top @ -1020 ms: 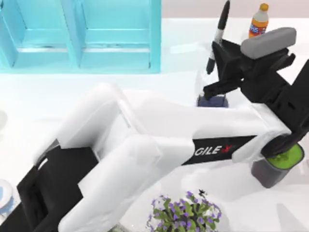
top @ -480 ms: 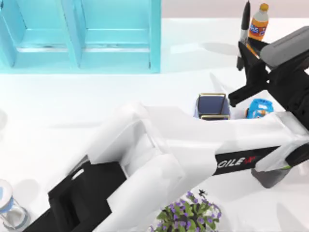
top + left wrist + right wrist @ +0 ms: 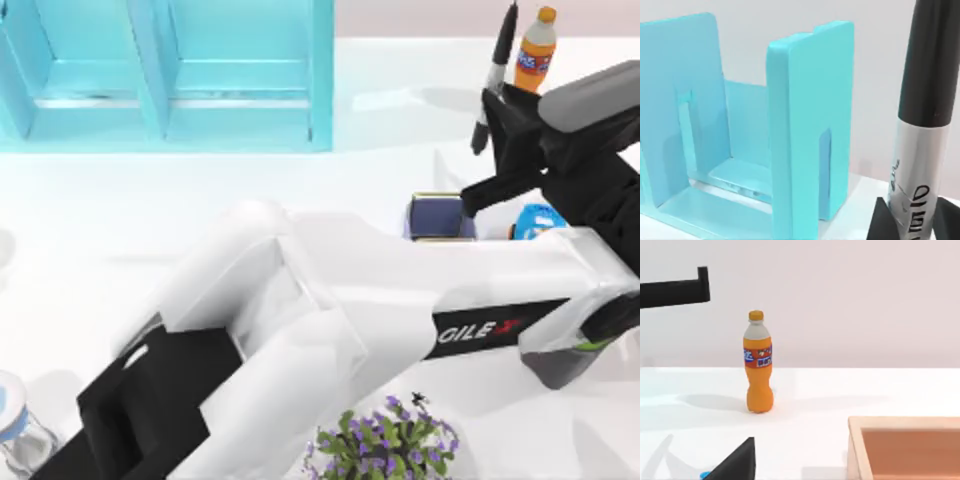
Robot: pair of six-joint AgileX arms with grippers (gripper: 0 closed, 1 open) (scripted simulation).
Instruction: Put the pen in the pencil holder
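Observation:
My left gripper (image 3: 493, 112) is shut on the pen (image 3: 496, 72), a silvery barrel with a black cap, which points up and leans slightly. In the left wrist view the pen (image 3: 921, 145) rises between the black fingers (image 3: 881, 222). The pencil holder (image 3: 440, 214), a small blue square cup with a gold rim, stands on the table just left of and nearer than the held pen; my left arm covers its near edge. A black fingertip (image 3: 735, 462) of my right gripper shows in the right wrist view.
A cyan file rack (image 3: 170, 70) stands at the back left. An orange soda bottle (image 3: 536, 45) is at the back right, with a blue item (image 3: 536, 222) right of the holder. A dark pot with greenery (image 3: 572, 355), purple flowers (image 3: 385, 440), a jar (image 3: 15, 430) and a wooden box (image 3: 905, 445) are nearby.
My left gripper carried the pen to the right, uncovering the holder, then came back a little to the left. The pen stays in its grasp.

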